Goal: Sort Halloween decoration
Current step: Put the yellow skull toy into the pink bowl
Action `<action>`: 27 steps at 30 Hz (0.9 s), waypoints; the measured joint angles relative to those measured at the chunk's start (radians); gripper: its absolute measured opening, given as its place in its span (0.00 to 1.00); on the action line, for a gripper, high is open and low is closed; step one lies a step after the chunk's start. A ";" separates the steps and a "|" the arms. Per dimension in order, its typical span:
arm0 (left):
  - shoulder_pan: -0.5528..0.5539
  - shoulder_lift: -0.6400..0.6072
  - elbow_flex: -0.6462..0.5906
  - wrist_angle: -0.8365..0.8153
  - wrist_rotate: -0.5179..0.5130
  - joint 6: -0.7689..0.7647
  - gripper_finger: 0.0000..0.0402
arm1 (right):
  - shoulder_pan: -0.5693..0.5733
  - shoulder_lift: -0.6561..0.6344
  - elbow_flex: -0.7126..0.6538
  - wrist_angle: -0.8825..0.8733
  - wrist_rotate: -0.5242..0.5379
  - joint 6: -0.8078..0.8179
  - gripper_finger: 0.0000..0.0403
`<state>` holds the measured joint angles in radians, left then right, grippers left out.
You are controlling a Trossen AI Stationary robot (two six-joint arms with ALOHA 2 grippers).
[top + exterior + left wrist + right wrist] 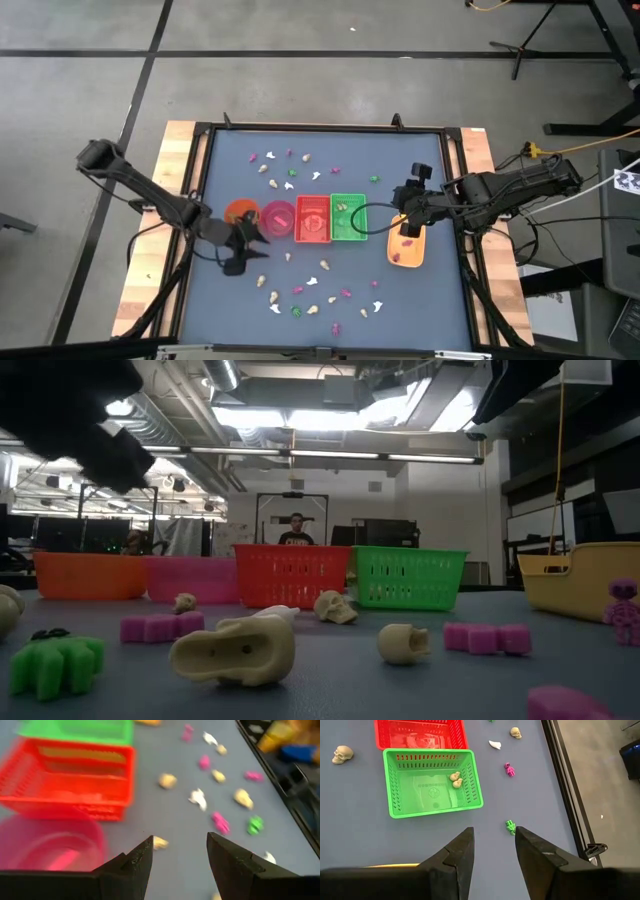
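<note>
Nearest the low camera, a cream trinket (233,651) is seen lying on the table (330,660), with a green one (55,661) beside it, magenta pieces (160,626) and a small cream skull (335,606) further back. Behind them the orange tray (88,574), pink bowl (192,579), red basket (290,575) and green basket (408,577) are lined up, with a yellow tray (580,578) off to one side. A person (295,530) is visible in the room beyond.

From above, the Halloween decoration (300,290) is seen scattered on both sides of the row of containers. The left gripper (248,240) is held just beside the orange tray and pink bowl; the right gripper (408,222) is held over the yellow tray.

In the left wrist view, the fingers (136,862) are spread apart with nothing between them, above bare table near a cream piece (160,842).

In the right wrist view, the fingers (459,855) are likewise parted and empty; two cream skulls (455,779) are seen inside the green basket, and a green trinket (510,826) lies on the table.
</note>
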<state>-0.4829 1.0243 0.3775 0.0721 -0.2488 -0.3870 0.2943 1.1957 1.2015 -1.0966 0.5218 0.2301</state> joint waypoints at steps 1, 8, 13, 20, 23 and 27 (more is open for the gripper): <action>-0.017 0.023 0.000 0.010 0.007 -0.007 0.42 | 0.000 0.000 0.000 0.000 0.000 0.000 0.35; -0.131 0.152 0.000 0.091 -0.013 -0.143 0.41 | 0.000 0.000 0.000 0.002 0.000 0.000 0.35; -0.206 0.213 0.012 0.121 -0.075 -0.266 0.41 | 0.000 0.000 0.000 0.004 0.000 0.000 0.35; -0.241 0.273 0.231 -0.155 -0.083 -0.340 0.41 | 0.000 0.000 0.000 0.004 0.000 0.000 0.35; -0.239 0.317 0.354 -0.377 -0.090 -0.435 0.41 | 0.000 0.000 0.000 0.004 0.000 0.000 0.35; -0.240 0.402 0.472 -0.545 -0.113 -0.578 0.41 | 0.000 0.000 0.000 0.005 0.000 0.000 0.35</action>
<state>-0.7227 1.4268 0.8495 -0.4731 -0.3618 -0.9652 0.2943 1.1957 1.2015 -1.0916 0.5217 0.2302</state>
